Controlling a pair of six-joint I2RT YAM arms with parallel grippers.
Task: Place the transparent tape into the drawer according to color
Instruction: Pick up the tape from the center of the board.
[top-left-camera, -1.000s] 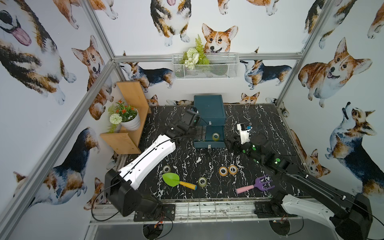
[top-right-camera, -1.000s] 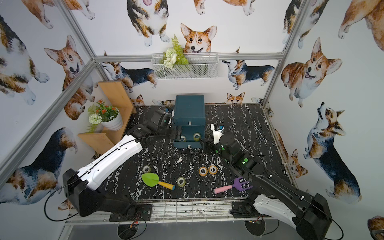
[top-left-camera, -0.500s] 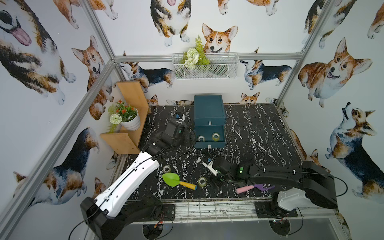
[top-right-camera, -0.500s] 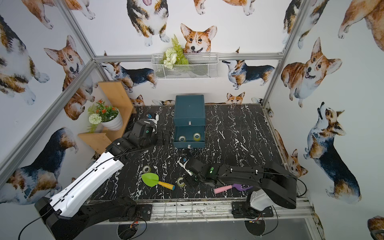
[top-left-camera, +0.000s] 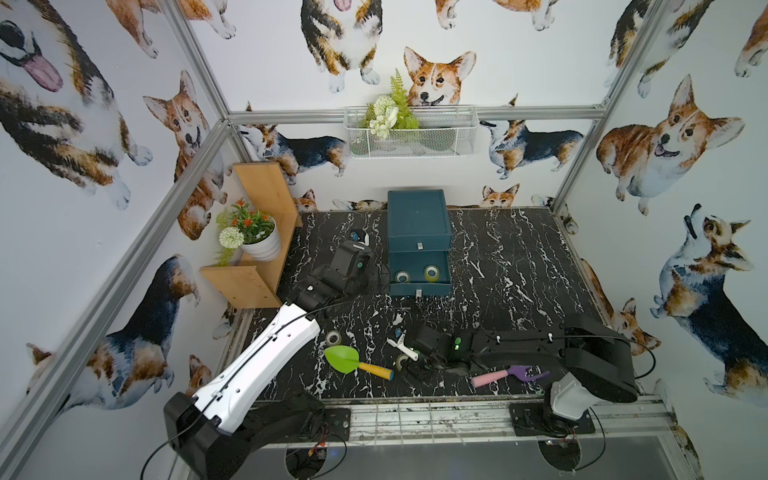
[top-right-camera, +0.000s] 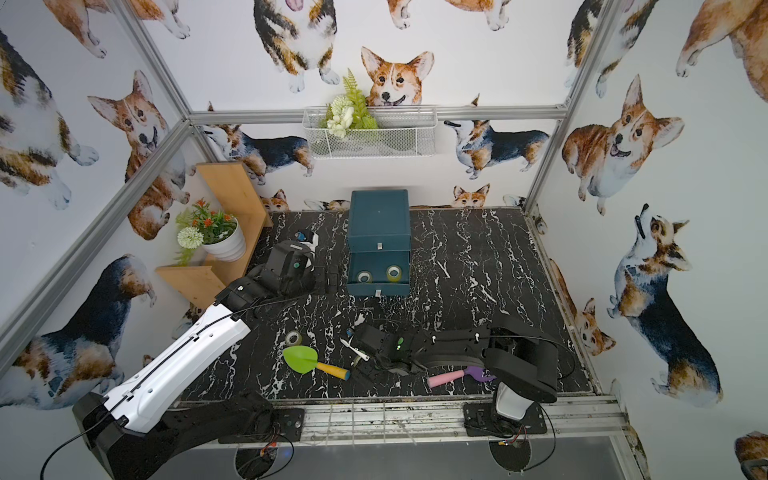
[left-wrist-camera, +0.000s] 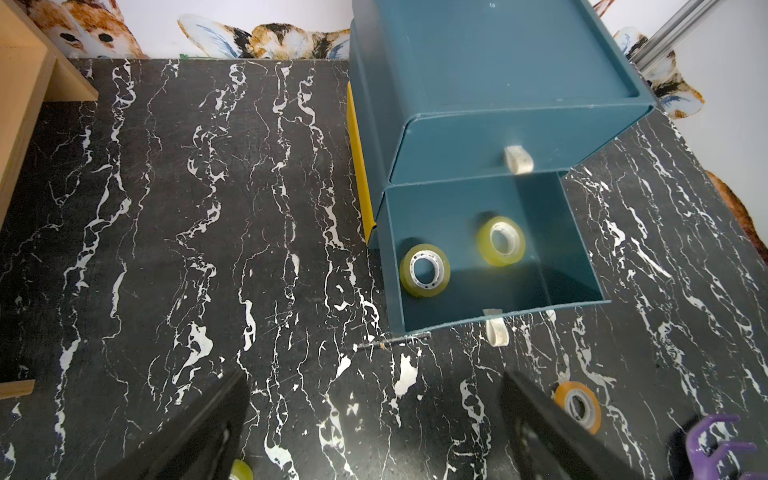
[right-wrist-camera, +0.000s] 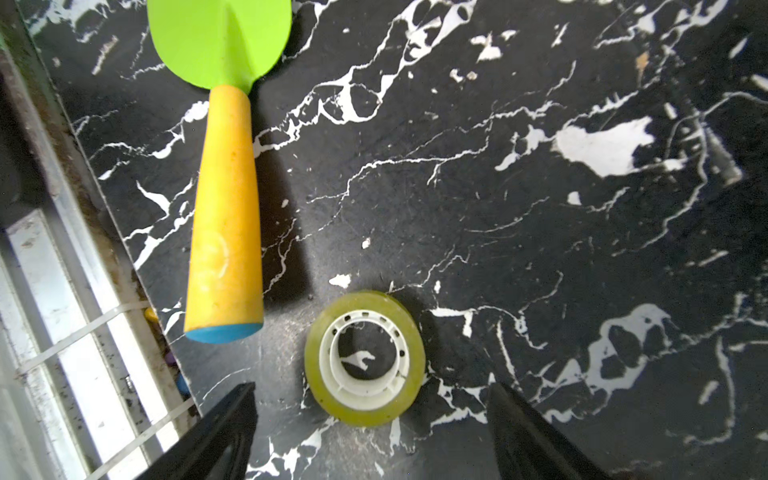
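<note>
Tape roll (right-wrist-camera: 365, 358) between right fingers (right-wrist-camera: 220, 440)

Black marble-look tabletop (top-left-camera: 519, 257): we are seeing white veins.
Teal plastic drawer box (left-wrist-camera: 498, 83): we are noticing a yellow side strip.
Two round see-through tape rolls in its drawer (left-wrist-camera: 424, 271) (left-wrist-camera: 500, 241): we are seeing yellow-green, with white cores.
Plastic toy shovel (right-wrist-camera: 224, 166): we are seeing a lime blade, yellow handle and blue end.
</note>
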